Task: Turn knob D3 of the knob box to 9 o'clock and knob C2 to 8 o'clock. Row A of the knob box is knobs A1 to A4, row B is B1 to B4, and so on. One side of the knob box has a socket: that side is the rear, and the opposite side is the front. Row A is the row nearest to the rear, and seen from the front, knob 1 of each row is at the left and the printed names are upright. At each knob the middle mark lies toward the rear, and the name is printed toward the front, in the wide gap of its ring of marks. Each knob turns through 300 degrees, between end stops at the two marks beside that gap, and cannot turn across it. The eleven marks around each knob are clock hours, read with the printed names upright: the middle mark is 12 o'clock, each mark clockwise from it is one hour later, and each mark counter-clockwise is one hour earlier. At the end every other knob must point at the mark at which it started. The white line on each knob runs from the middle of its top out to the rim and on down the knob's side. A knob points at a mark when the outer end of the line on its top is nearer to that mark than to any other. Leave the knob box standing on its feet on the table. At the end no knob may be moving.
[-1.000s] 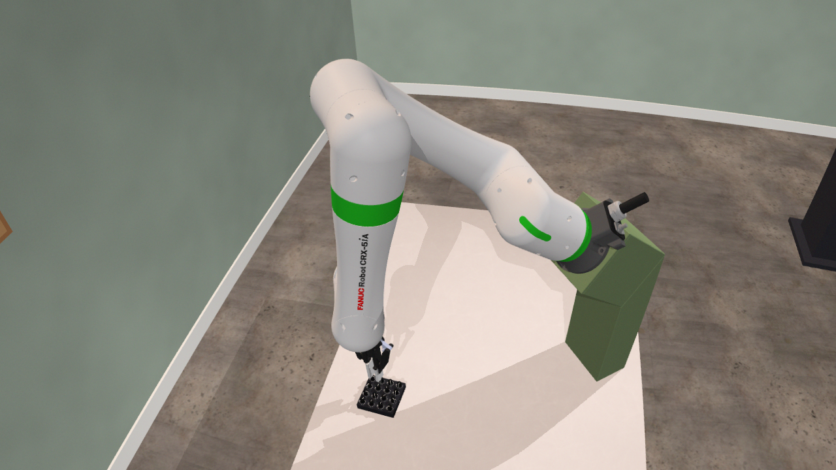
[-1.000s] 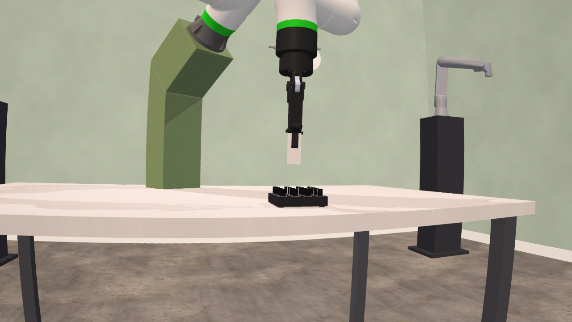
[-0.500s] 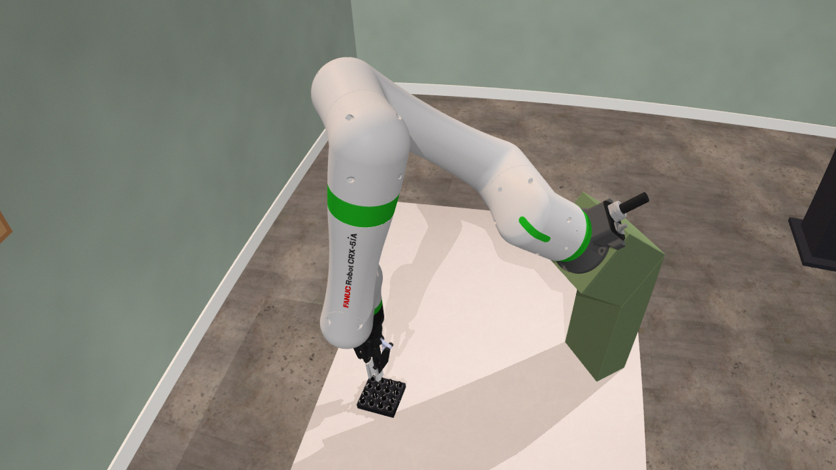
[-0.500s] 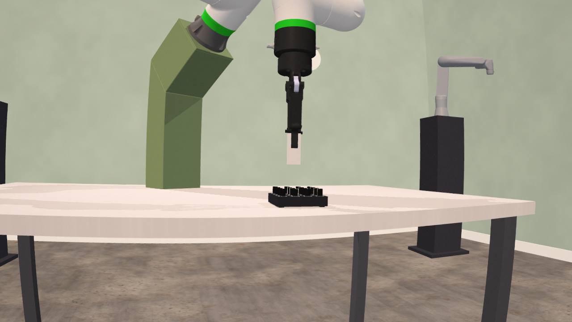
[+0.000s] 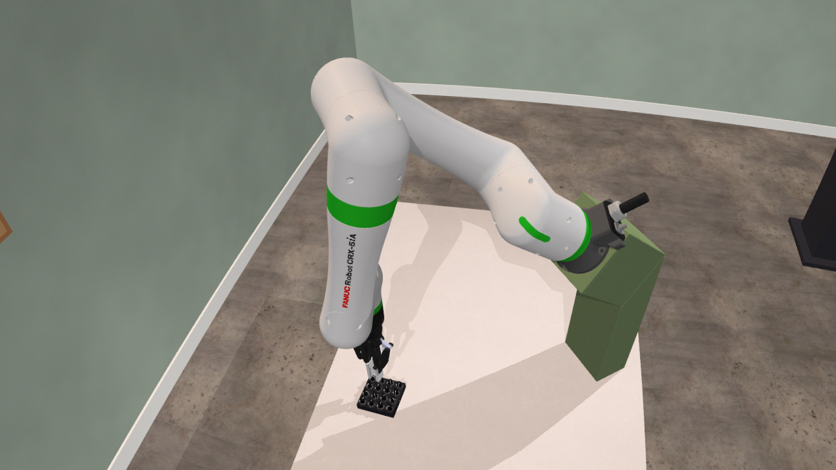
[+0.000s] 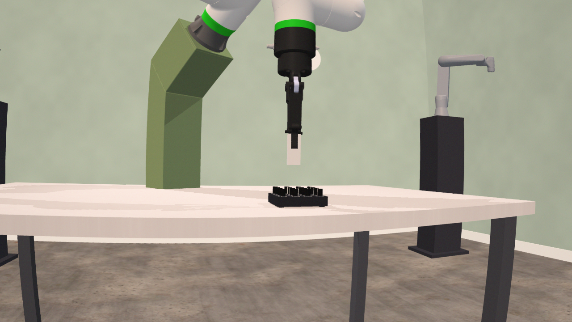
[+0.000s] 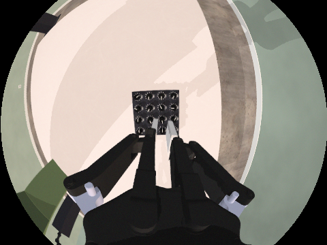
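Note:
The black knob box (image 5: 380, 397) (image 6: 297, 199) (image 7: 155, 111) stands on its feet on the pale table (image 5: 496, 350) (image 6: 160, 208) (image 7: 100, 73), near one edge. It carries four rows of small black knobs; their white lines and printed names are too small to read. My gripper (image 5: 373, 375) (image 6: 293, 162) (image 7: 161, 126) points straight down and hangs well above the box, over the row of knobs nearest the camera in the wrist view. Its pale fingertips stand a narrow gap apart with nothing between them.
The arm's green pedestal (image 5: 613, 292) (image 6: 171, 132) (image 7: 43, 190) stands at the far side of the table. A black post (image 6: 442, 180) with a grey robot arm stands on the floor behind the table's right end. The table edge lies close beside the box.

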`<action>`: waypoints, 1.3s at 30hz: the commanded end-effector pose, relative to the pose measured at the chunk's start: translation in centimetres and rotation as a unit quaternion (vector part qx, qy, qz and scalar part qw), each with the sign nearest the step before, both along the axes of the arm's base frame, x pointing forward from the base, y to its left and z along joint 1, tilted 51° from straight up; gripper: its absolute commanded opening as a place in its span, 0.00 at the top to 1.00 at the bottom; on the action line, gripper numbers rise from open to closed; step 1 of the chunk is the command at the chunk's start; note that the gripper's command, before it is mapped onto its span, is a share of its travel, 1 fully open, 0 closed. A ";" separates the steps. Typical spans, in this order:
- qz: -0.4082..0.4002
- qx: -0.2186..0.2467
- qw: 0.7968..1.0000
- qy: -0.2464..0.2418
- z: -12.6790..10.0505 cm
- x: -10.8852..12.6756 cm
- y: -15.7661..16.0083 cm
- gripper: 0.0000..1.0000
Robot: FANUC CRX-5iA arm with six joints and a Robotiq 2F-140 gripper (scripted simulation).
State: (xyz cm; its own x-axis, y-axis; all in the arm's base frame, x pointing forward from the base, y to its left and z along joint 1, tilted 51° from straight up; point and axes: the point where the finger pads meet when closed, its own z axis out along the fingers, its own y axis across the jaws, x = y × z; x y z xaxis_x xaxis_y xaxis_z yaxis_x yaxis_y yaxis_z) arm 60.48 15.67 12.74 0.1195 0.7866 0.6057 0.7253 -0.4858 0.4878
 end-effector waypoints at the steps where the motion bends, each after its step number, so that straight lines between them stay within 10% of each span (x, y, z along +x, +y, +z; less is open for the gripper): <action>1: 0.000 0.000 1.000 0.000 0.0 0.1 0.0 0.88; 39: 0.000 0.000 1.000 0.000 -2.5 2.7 1.3 0.88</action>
